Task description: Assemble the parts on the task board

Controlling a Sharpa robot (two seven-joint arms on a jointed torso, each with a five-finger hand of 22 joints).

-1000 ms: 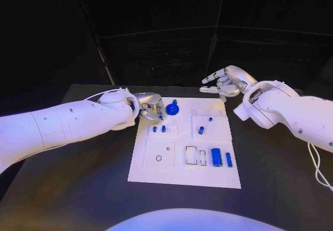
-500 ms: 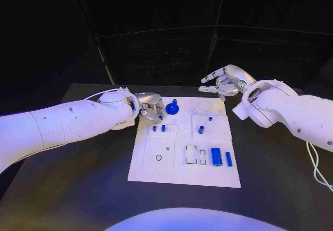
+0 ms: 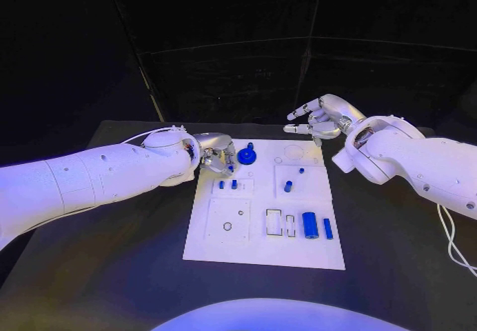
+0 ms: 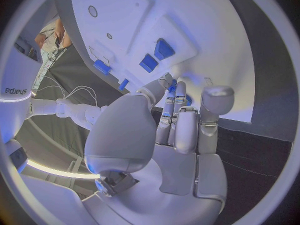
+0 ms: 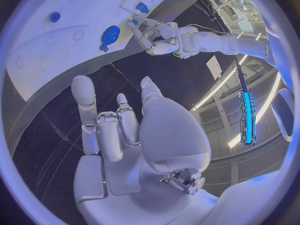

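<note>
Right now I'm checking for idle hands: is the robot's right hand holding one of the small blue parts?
No: the right hand hovers beyond the far edge of the white task board with fingers spread and nothing in them.

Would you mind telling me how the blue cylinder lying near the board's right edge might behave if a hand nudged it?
The blue cylinder lies on its side, so it would probably roll. It looks rigid, likely light, and possibly slippery on the smooth white board.

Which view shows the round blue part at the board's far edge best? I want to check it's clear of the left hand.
The head view: the round part lies in full sight, with the left hand just beside it. The right wrist view shows it larger but bent. In the left wrist view I cannot tell it apart.
</note>
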